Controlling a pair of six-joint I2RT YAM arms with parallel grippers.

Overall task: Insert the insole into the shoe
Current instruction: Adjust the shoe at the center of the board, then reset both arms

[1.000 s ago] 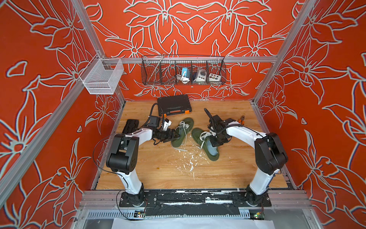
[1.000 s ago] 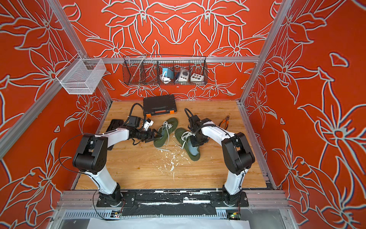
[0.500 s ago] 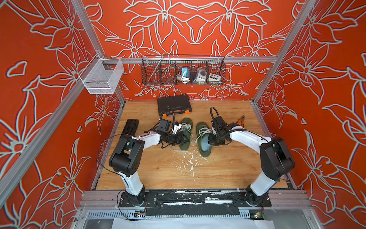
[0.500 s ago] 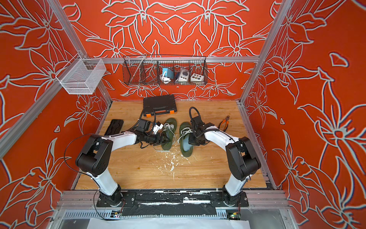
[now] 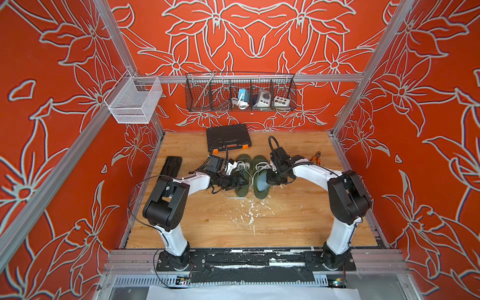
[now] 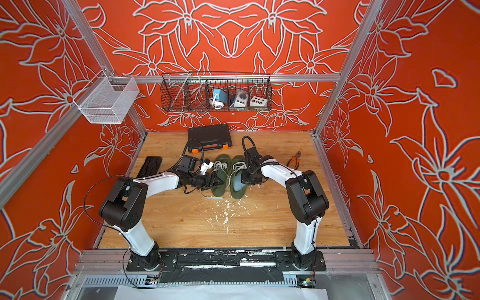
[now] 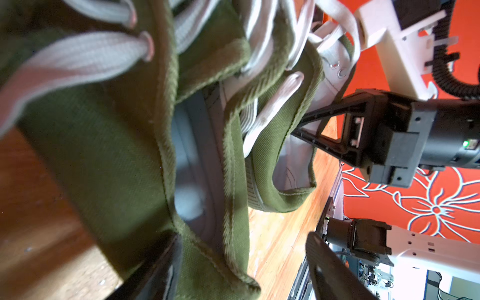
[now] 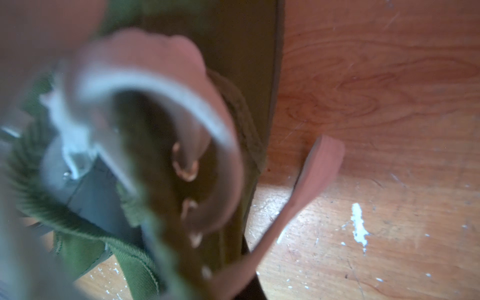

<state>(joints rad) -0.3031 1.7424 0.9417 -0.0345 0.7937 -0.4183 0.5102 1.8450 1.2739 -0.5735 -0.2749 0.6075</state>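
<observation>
Insole, blue-grey, lies inside the shoe and shows through its opening in both top views. The shoe rests on the wooden surface just on the robot's side of the black tool case, toe toward the case. A second shoe of the same green lies close beside it, in line with the case's orange latches.

The right claw sits at the first shoe's opening with its jaws closed together; from above its tips are hidden. The left claw reaches the second shoe from the side.

The left wrist view adds what the top views cannot give. There the right claw's fingers come in as one closed wedge and pass behind the green collar, so I cannot tell whether they pinch anything. It also shows a grey footbed inside the second shoe. The left claw is spread wide about that shoe's heel end, with one finger against the canvas. The other stands clear, with bare wood between it and the shoe.

The right wrist view is very close and blurred: green canvas, a looping white lace, metal eyelets and grey insole beneath.

Only the top views show the pliers off the case's right-arm side, a flat black tray off its left-arm side, and a wire basket on the wall above the case. The small boxes in the basket are too small for any lettering to be read.
</observation>
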